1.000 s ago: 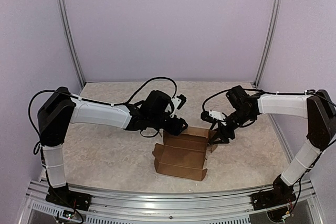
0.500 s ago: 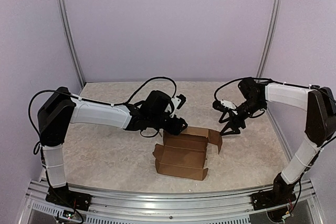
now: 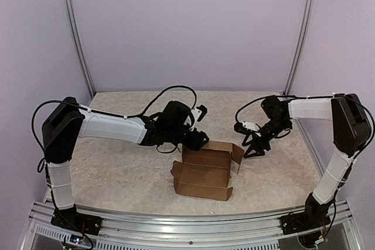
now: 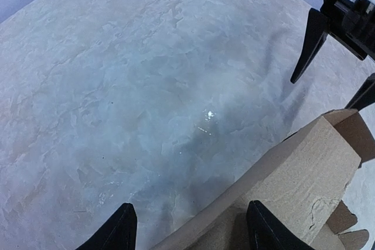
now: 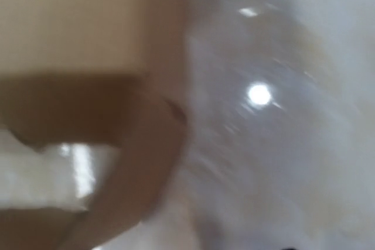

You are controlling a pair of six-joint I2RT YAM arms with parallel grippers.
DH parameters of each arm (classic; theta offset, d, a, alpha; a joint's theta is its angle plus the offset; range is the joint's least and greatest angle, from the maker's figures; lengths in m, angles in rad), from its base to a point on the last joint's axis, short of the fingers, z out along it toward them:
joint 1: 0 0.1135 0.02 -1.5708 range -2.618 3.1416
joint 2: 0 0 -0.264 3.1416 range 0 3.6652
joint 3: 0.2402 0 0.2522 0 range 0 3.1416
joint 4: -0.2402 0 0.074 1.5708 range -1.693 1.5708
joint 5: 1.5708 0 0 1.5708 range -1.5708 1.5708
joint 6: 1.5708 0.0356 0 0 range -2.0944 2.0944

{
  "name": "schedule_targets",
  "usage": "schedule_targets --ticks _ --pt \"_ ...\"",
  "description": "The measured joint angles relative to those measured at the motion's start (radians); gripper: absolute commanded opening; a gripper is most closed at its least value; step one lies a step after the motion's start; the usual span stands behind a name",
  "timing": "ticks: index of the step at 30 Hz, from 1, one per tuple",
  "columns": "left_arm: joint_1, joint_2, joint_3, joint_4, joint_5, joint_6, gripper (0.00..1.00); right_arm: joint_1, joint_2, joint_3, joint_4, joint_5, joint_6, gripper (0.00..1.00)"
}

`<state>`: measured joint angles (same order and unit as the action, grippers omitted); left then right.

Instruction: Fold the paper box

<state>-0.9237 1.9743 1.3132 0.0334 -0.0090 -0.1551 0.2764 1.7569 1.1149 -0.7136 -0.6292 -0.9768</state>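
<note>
The paper box is brown cardboard, partly formed into an open tray, lying mid-table with its right end flap sticking up and out. My left gripper is at the box's back left corner. In the left wrist view it is open, with the box's back wall lying between its fingertips. My right gripper is open and empty, fingers pointing down, just right of the end flap; it also shows in the left wrist view. The right wrist view is blurred, with cardboard at upper left.
The beige mottled table is enclosed by lilac walls with metal posts at the back corners. An aluminium rail runs along the near edge. Black cables loop over both arms.
My right gripper let go of the right end flap, drew back to the right, then came down again beside it. The flap sprang outward. The left arm stayed put.
</note>
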Motion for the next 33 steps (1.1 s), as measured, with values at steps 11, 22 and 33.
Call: schedule_targets --ticks 11,22,33 --pt "0.0 0.0 0.0 0.0 -0.004 -0.006 0.63 0.114 -0.044 -0.091 0.119 -0.023 0.093 0.62" --pt "0.0 0.0 0.0 0.0 -0.025 -0.023 0.63 0.144 -0.069 -0.115 0.306 -0.002 0.309 0.57" --pt "0.0 0.0 0.0 0.0 -0.024 -0.042 0.63 0.207 -0.084 -0.165 0.483 0.066 0.454 0.54"
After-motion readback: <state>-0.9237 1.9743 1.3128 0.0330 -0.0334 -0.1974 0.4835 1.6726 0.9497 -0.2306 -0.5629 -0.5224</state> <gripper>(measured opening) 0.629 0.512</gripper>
